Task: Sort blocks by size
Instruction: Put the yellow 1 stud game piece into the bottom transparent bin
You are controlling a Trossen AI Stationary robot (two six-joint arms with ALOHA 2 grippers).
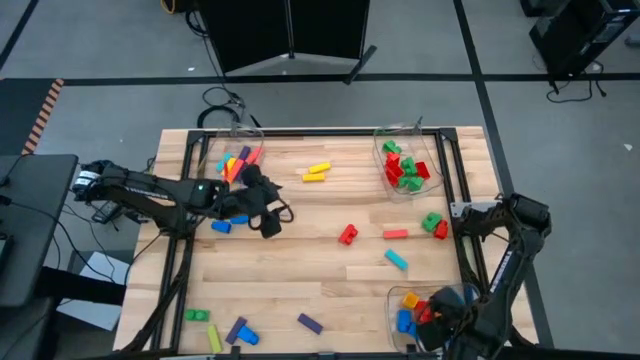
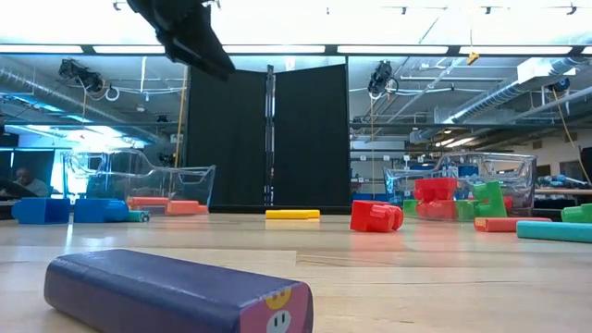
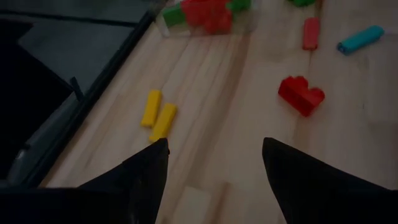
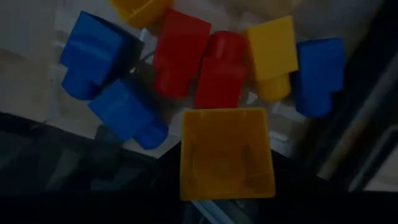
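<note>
Blocks lie scattered on the wooden table: two yellow bars (image 1: 317,172), a red block (image 1: 347,234), a red bar (image 1: 396,234), a teal bar (image 1: 397,260) and a purple bar (image 1: 310,323). My left gripper (image 3: 214,149) hangs open above the table's left middle (image 1: 268,222), with nothing between its fingers. My right gripper (image 1: 440,318) points down over the near right clear bin (image 1: 397,300), shut on an orange block (image 4: 227,152). Blue, red and yellow short blocks (image 4: 180,53) lie in that bin beneath it. My right gripper holds the orange block from above, fingers pointing down. The block's hollow side (image 4: 227,155) faces the wrist camera, and it hangs clear above the blocks in the bin. The fingers are lost in the dark at the block's edge, so the exact place of contact does not show.
A far left bin (image 1: 235,160) holds long bars, and a far right bin (image 1: 405,165) holds red and green blocks. Green and red blocks (image 1: 433,224) lie near the right edge. More blocks (image 1: 240,332) sit at the near left. A black frame rail (image 1: 300,133) borders the table.
</note>
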